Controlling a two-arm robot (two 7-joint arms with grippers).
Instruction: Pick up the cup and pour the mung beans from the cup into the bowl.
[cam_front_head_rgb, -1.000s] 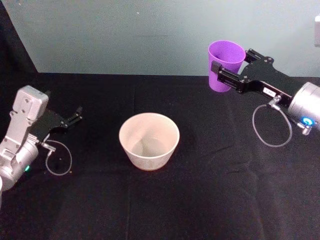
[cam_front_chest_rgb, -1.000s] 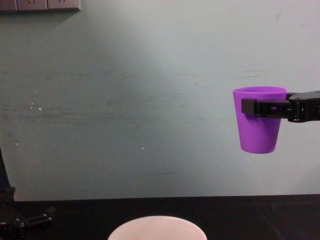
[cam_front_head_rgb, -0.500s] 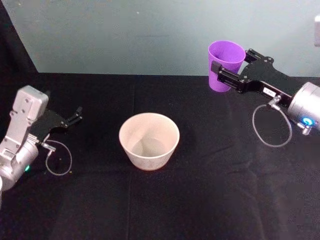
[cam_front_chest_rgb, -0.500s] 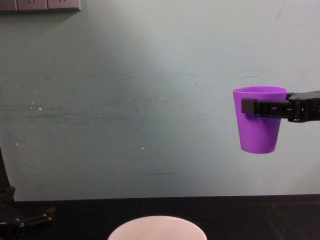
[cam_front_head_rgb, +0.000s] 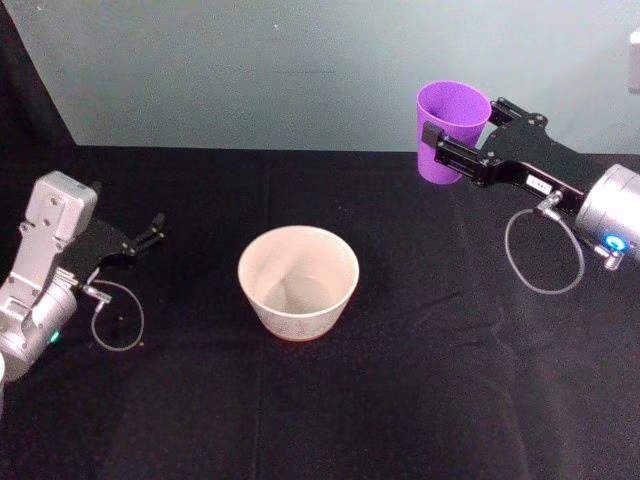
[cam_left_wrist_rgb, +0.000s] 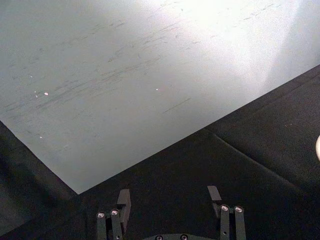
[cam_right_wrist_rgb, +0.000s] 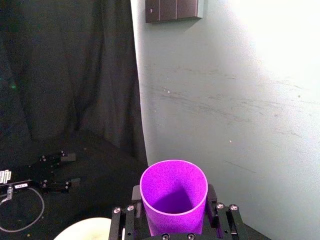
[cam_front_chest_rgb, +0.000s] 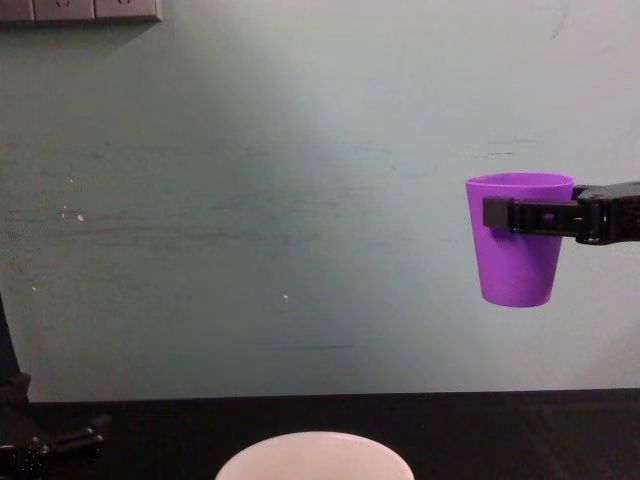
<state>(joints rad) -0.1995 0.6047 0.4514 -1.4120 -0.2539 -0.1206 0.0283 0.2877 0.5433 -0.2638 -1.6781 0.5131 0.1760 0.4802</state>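
Observation:
The purple cup (cam_front_head_rgb: 451, 130) hangs upright in the air at the right, well above the table, with my right gripper (cam_front_head_rgb: 447, 145) shut on its upper wall. In the chest view the cup (cam_front_chest_rgb: 519, 265) floats high before the wall, black fingers (cam_front_chest_rgb: 530, 214) clamped just below its rim. The right wrist view looks down into the cup (cam_right_wrist_rgb: 173, 192); its inside looks plain purple, and no mung beans can be made out. The pale bowl (cam_front_head_rgb: 298, 280) stands on the black cloth at centre, left of and below the cup; its rim (cam_front_chest_rgb: 314, 445) shows in the chest view. My left gripper (cam_front_head_rgb: 148, 233) rests open at the left.
A black cloth (cam_front_head_rgb: 400, 400) covers the table, with a pale green wall (cam_front_head_rgb: 250, 70) behind. Loose cable loops (cam_front_head_rgb: 117, 315) hang by the right wrist (cam_front_head_rgb: 543, 252) and the left wrist. Open cloth lies all around the bowl.

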